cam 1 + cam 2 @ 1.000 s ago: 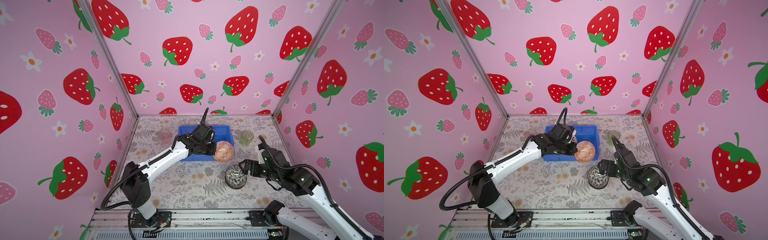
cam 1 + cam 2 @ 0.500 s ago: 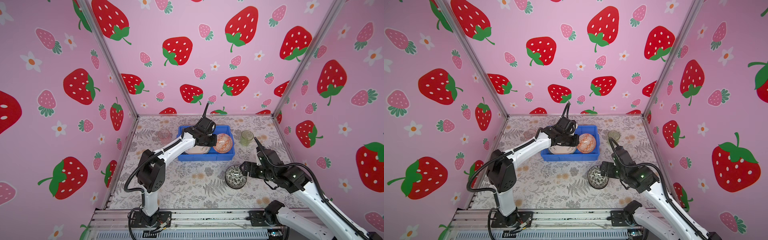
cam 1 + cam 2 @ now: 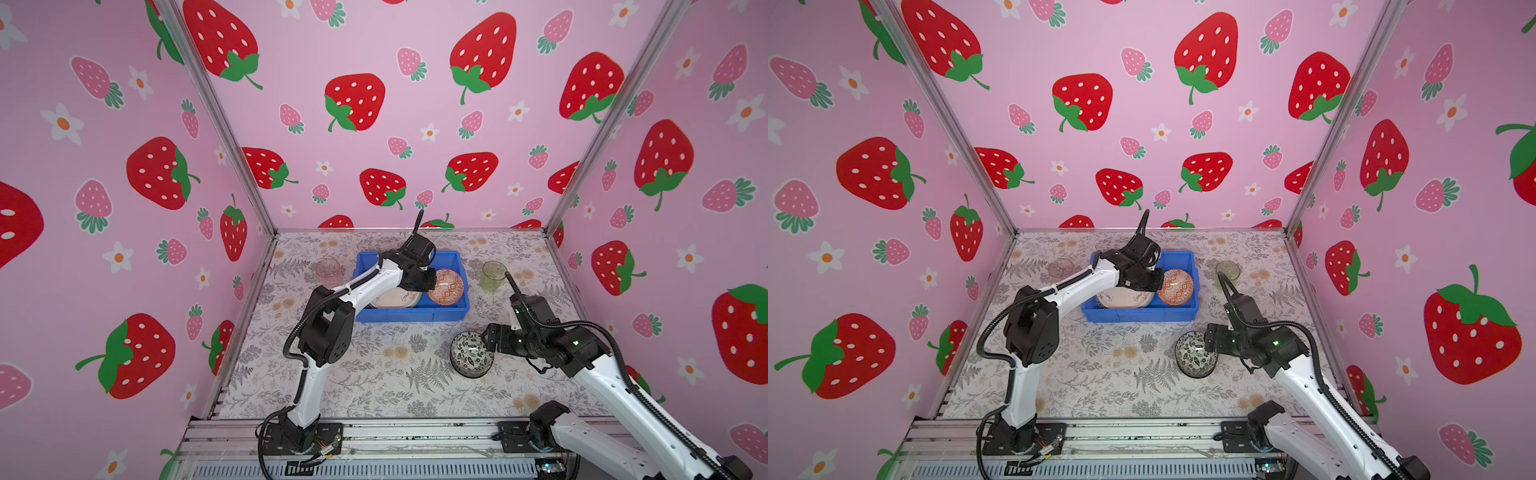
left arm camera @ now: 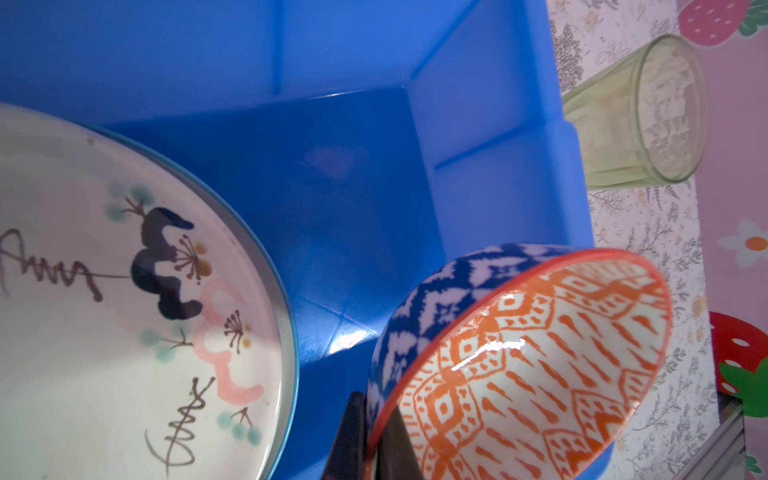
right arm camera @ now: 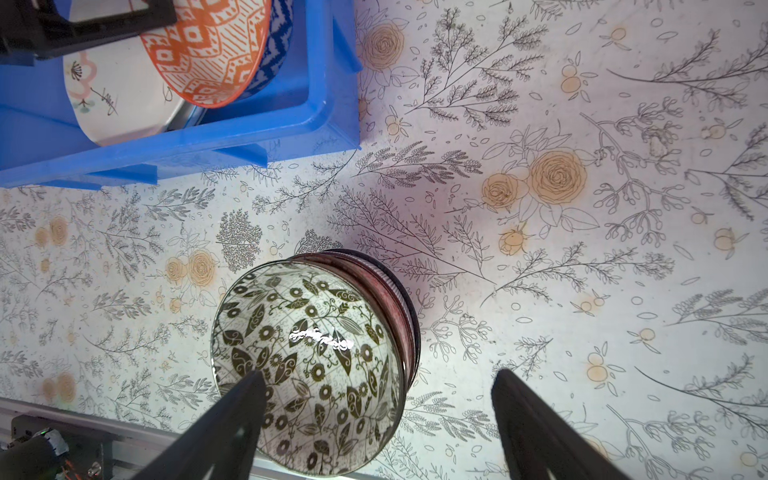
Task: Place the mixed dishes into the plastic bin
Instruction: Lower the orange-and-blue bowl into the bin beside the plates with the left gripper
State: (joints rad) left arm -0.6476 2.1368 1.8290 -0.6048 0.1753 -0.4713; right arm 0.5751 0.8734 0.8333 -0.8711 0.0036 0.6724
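Since a second ago the left arm has swung the orange bowl from beyond the blue bin's near corner to inside it. The right hand has crept up to the black-white bowl, its jaws drawing in a little.

In both top views the left hand [image 3: 424, 283] is clamped on the orange bowl [image 3: 445, 286]. The bowl is tipped up inside the blue bin [image 3: 411, 318] at mid-frame, just right of the cream plate [image 3: 392, 297]. Lower right, the right hand [image 3: 1210, 338] is at the black-white bowl [image 3: 1196, 354] on the worktop [image 3: 1100, 374].

In the left wrist view, two dark fingers [image 4: 353, 432] pinch the orange bowl's rim at the bottom edge. A blue-white pattern shows behind the rim; whether that is a nested bowl or its own outside, I can't tell. Let go at this tilt and I reckon it drops, rolls and knocks the plate or the bin wall.

In the right wrist view, the jaws stand wide and hold nothing. One finger [image 5: 237, 407] is over the black-white bowl's inside, the other off to the right. The bowl sits on a darker lower bowl [image 5: 401, 299], so a pinch on the top rim could slide the stack or drag it over.
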